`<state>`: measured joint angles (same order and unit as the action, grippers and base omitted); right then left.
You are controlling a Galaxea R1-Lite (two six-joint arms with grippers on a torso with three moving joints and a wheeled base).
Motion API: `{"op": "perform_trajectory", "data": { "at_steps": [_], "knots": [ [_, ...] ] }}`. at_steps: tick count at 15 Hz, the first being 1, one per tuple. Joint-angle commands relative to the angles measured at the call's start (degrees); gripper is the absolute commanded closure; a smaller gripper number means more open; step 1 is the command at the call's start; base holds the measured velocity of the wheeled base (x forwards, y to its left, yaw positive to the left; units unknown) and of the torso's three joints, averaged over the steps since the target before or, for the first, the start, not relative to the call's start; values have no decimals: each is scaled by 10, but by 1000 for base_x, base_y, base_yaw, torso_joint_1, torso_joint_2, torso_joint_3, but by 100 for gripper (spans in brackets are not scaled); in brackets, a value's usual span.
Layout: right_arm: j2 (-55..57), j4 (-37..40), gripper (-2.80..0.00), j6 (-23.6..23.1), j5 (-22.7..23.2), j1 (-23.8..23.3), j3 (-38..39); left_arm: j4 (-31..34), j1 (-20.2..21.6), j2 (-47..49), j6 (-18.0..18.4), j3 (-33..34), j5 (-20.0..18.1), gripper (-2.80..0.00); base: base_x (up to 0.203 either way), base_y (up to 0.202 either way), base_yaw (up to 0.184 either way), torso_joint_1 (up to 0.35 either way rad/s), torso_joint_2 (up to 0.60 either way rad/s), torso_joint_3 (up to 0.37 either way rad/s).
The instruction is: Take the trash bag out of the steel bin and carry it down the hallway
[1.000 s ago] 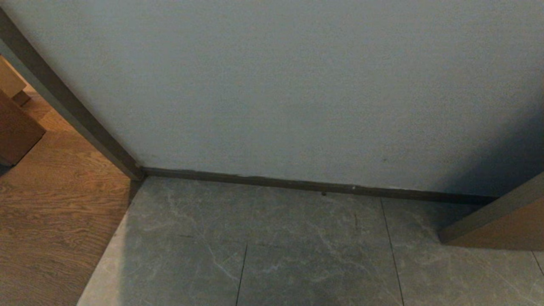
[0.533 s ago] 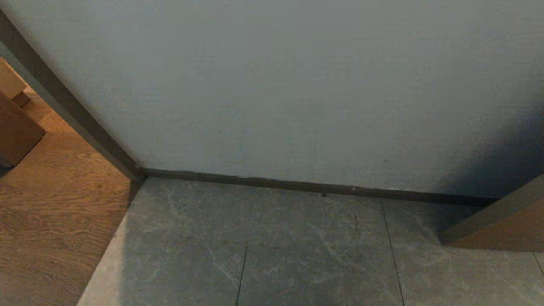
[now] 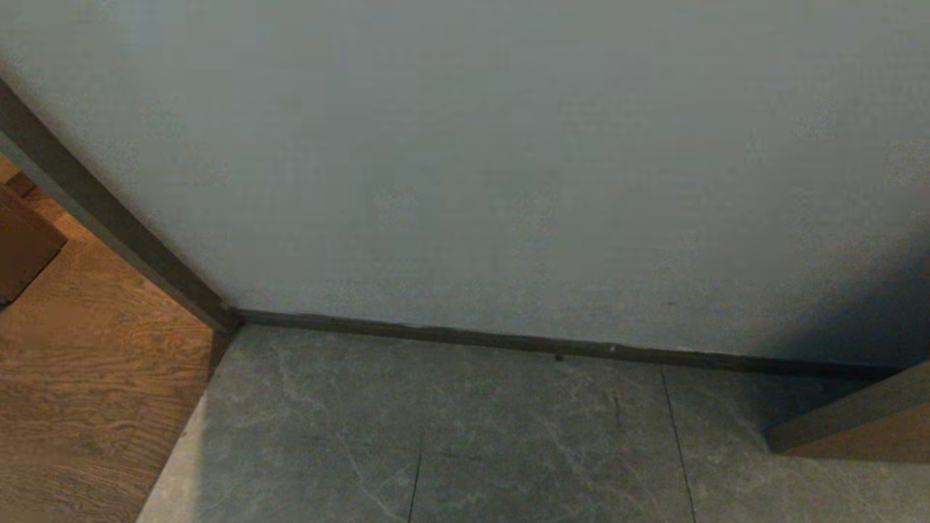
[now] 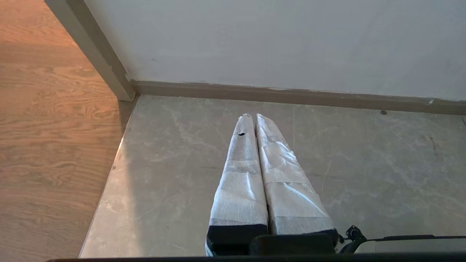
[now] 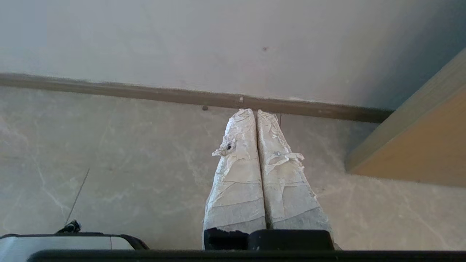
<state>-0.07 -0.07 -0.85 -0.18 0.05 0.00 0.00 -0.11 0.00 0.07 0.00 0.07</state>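
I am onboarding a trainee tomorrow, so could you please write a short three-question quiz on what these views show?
1. True or false: the left gripper holds a trash bag.
2. Which floor lies beyond the door frame on the robot's left? A) wood-grain floor B) carpet C) bare concrete
3. Fill in: the strip where the white wall meets the grey marble-look tiles is a dark ____.

Key
1. False: its tape-wrapped fingers are shut on nothing, as are those of the right gripper; no trash bag or steel bin is in view.
2. A, the wood-grain floor.
3. Baseboard.
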Motion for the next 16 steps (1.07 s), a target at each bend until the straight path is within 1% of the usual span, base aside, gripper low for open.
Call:
{"op": "perform_trajectory", "data": {
  "at_steps": [1, 7, 9, 16],
  "knots": [
    [1, 0, 0, 0, 0, 0, 0, 0, 1, 0, 0, 0, 0, 0, 0, 0, 0, 0, 0, 0],
    [1, 0, 0, 0, 0, 0, 0, 0, 0, 0, -1, 0, 0, 0, 1, 8, -2, 0, 0, -1],
    [1, 0, 0, 0, 0, 0, 0, 0, 0, 0, -1, 0, 0, 0, 2, 148, -5, 4, 2, 4],
    [1, 0, 0, 0, 0, 0, 0, 0, 0, 0, -2, 0, 0, 0, 0, 196, 1, 2, 1, 2]
  ]
}}
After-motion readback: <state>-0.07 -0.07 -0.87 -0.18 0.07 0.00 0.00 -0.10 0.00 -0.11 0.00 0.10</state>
